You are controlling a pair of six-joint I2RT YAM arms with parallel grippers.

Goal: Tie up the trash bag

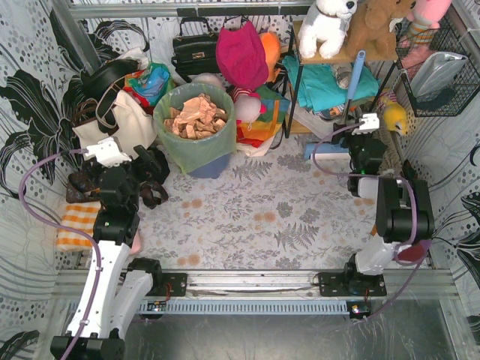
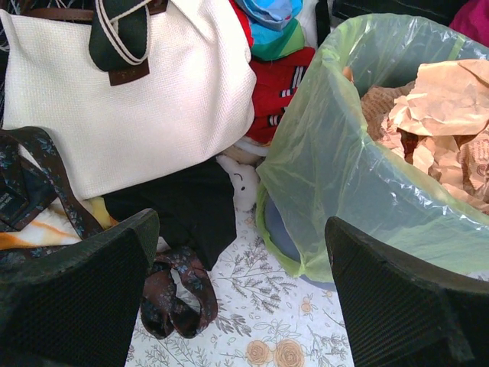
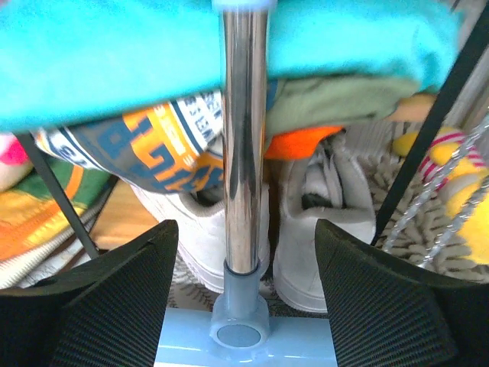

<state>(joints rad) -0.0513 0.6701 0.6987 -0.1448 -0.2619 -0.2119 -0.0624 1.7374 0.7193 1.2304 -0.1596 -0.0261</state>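
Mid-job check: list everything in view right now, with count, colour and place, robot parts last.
translucent light-green plastic trash bag: one, lining the bin, mouth open, untied
tan crumpled paper scraps: a heap, inside the bag
blue-grey round bin: one, far left-centre
cream woven tote bag: one, left of the bin
black leather handbag: one, behind the bin
white plush toy: one, top shelf
brown plush toy: one, beside the white one
teal folded cloth: one, shelf below
chrome mop pole: one, upright before the shelf
white sneakers: two, behind the pole
left jaws: black, open, facing the bag's side
right jaws: black, open, either side of the pole, not touching
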